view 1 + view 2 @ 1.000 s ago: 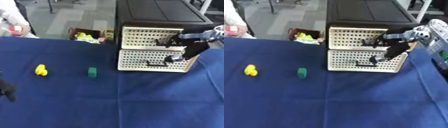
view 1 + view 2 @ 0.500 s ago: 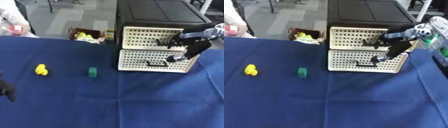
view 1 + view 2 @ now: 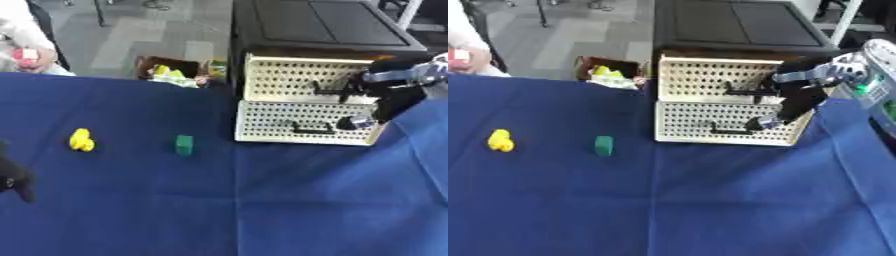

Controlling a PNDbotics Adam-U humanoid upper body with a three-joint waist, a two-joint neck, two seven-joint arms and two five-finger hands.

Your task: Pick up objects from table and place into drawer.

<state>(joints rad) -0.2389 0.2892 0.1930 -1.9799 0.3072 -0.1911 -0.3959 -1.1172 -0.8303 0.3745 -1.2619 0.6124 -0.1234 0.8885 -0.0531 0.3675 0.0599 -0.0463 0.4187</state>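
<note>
Reaching in from the right, my right hand sits against the front of the drawer unit, at its right end. My dark fingers hang down across the upper drawer and onto the lower drawer, next to the upper drawer's black handle. Whether they are curled round anything or just lying on the perforated face I cannot tell; the shapes run together there.

Both cream, perforated drawer fronts stand a little out of the black cabinet, the lower one sticking out further over the blue cloth. Its own black handle is just left of my fingertips.

Two things lie out on the cloth, well to the left of the drawers. A small green block stands nearest the unit, and a yellow object lies further left, apart from the block. Neither one is touched by me.

My left hand shows only as a dark shape at the left edge, low on the cloth, and I cannot tell how its fingers are set.

Beyond the far edge of the table, on the floor, sits a box with something yellow-green in it.
</note>
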